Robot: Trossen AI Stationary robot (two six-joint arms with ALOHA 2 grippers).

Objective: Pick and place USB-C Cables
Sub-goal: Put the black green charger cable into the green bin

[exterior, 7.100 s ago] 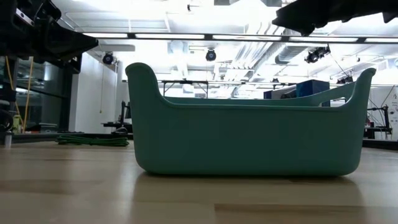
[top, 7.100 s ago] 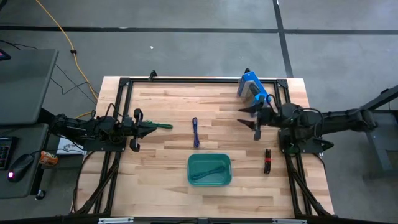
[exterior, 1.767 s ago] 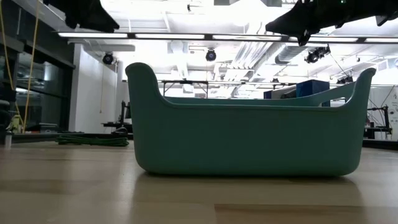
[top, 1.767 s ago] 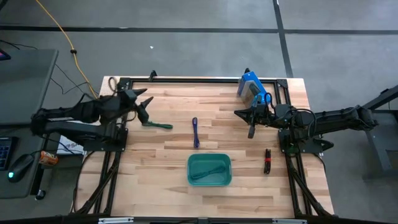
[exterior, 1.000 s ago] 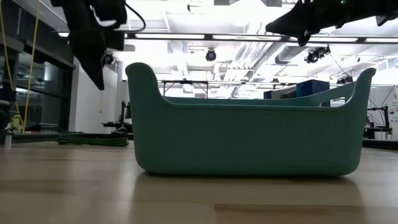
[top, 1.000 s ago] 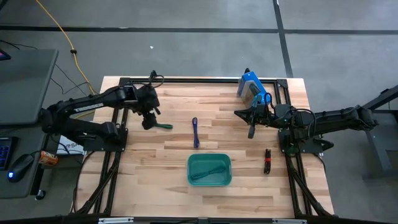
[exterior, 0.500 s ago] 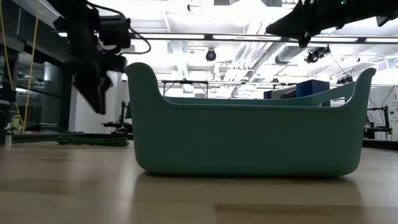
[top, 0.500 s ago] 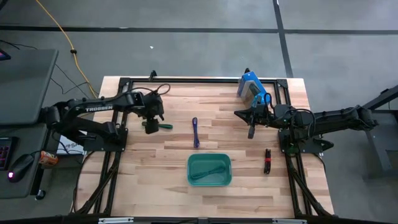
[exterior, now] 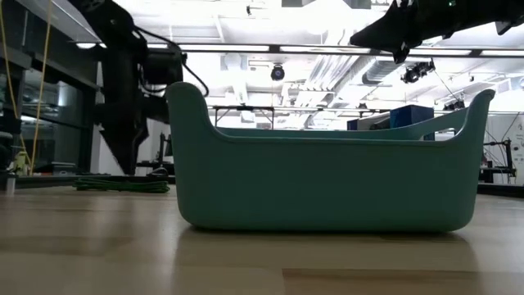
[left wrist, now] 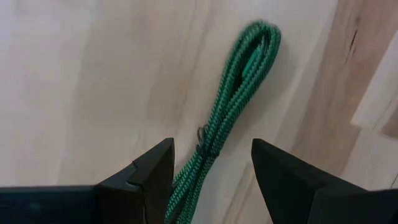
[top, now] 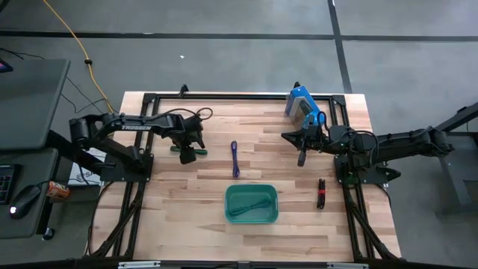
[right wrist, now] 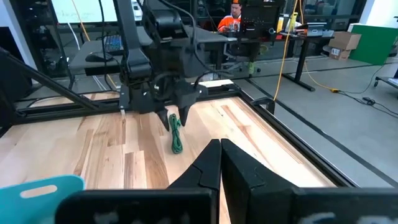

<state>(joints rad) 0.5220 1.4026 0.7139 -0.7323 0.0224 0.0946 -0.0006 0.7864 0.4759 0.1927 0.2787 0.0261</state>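
High view: left gripper, jaws wide, straddles the green cable left of the teal tub; right gripper hangs shut.

left gripper pointed down, jaws spread, right gripper raised, jaws closed
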